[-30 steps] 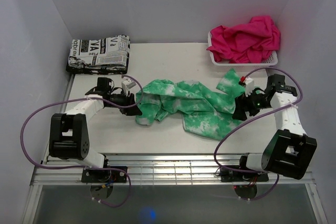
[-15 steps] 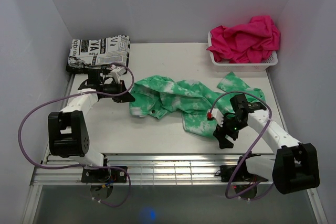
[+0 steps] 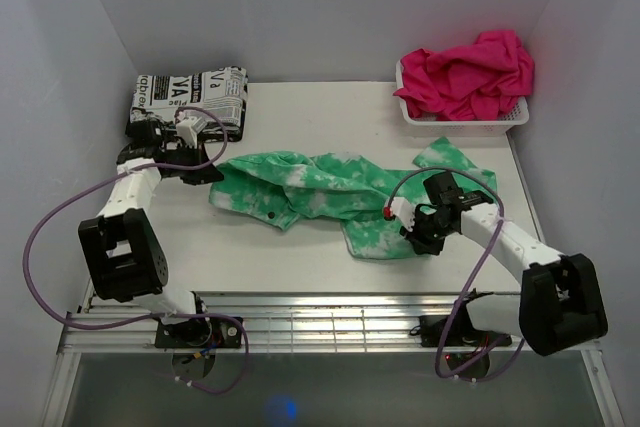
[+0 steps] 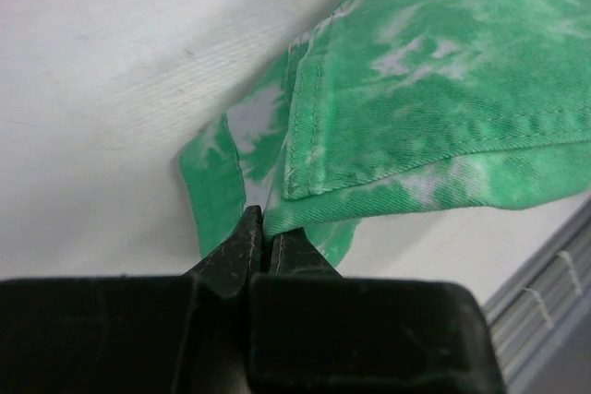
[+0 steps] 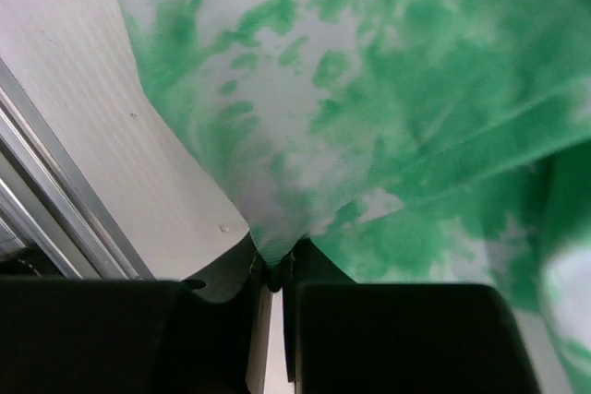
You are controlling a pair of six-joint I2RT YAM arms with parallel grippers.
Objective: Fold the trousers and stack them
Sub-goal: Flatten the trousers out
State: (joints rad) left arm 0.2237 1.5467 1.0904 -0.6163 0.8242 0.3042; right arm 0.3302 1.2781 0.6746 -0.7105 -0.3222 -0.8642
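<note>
Green tie-dye runs across the middle of the counter (image 3: 330, 112): the trousers (image 3: 330, 190) lie in one rumpled band from left to right, bunched and twisted, nothing folded yet. Left hand (image 3: 207, 175) is at the band's left end, pressed together on the cloth. Its wrist view shows the fingertips (image 4: 242, 239) nipping a stitched, hemmed edge, with the layers fanning away from the pinch. Right hand (image 3: 412, 235) is at the near right, also pinching trousers, and its own camera shows a little peak of fabric drawn into the closed jaws just above the counter. Two grips well apart, one at each end, look to me like the set-up for pulling the cloth taut and flat before any fold, and edge grips make sense, since soft fabric slips from a grab in the middle. The surface is pale and matte with faint ribbing, ending in a slatted metal rail (image 3: 330, 312) at the near edge. Plain white walls (image 3: 330, 7) box it in on three sides. A folded newsprint cloth (image 3: 190, 97) sits at the far left corner, probably the stacking spot. A pink cloth (image 3: 468, 72) is heaped in a white basket (image 3: 460, 125) at the far right.
</note>
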